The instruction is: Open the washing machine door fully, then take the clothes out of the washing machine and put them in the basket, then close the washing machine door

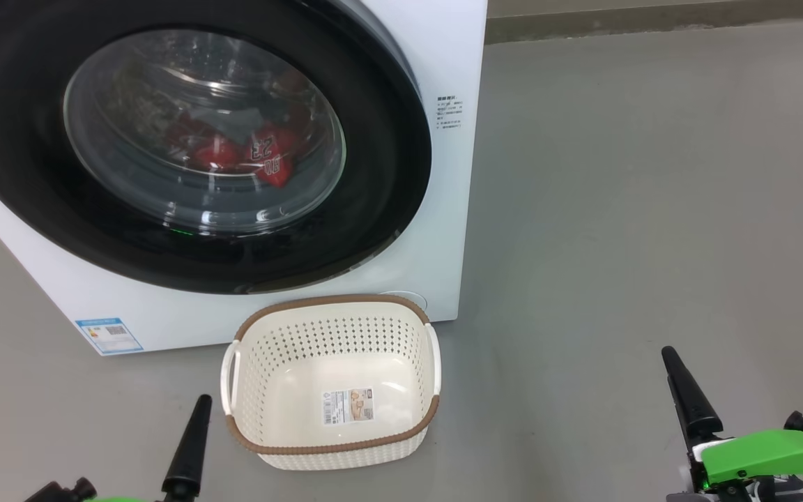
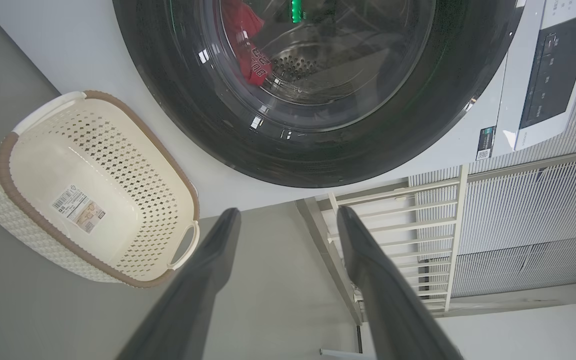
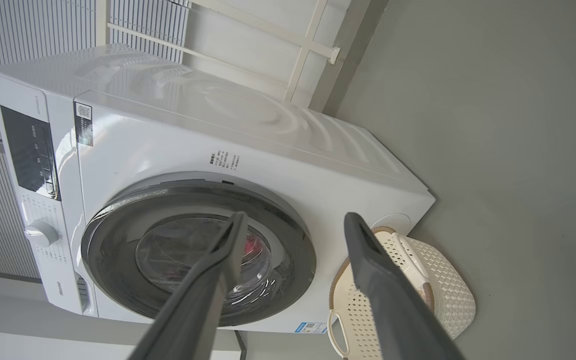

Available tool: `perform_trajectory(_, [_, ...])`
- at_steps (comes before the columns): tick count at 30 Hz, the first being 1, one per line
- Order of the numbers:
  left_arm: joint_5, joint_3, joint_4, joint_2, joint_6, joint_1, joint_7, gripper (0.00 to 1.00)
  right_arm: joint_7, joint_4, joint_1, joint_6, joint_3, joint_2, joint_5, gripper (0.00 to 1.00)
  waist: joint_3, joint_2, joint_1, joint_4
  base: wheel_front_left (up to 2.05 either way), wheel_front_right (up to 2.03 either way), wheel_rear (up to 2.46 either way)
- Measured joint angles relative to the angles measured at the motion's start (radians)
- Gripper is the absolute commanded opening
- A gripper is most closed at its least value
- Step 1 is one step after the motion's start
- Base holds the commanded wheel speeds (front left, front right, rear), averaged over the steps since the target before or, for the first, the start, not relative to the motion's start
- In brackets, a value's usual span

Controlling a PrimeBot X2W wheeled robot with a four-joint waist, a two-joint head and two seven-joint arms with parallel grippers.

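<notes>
On floor point(image 1: 617, 209) in front of washing machine point(image 1: 457, 209) | basket point(image 1: 332, 457) is sitting between left gripper point(image 2: 288, 211) and right gripper point(image 3: 295, 215), nearer left | both gaping, fingers apart

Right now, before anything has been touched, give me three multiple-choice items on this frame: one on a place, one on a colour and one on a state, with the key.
1. Where is the basket relative to the washing machine?
A. On top of it
B. On the floor just in front of it
C. Inside the drum

2. What colour are the clothes?
A. Blue
B. Yellow
C. Red

3. What is the state of the washing machine door?
A. Slightly ajar
B. Swung fully open
C. Half open

Key:
1 B: the head view shows it on the grey floor at the foot of the machine's front.
2 C: red fabric with a white 23 shows through the door.
3 A: in the right wrist view its black rim stands slightly off the front.
</notes>
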State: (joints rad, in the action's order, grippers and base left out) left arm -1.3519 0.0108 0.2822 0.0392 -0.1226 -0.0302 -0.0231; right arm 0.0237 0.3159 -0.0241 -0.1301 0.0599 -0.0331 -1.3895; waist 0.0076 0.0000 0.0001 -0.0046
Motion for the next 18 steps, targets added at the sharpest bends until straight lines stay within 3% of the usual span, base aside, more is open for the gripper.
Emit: perform_trajectory(18, [0.305,-0.012,-0.04,0.0,0.0,-0.004,0.052,1.0,-0.054,-0.03,-0.021,0.0,-0.053,-0.011,0.284,1.0,0.001,0.0,0.0,-0.005,0.0,0.0,0.0])
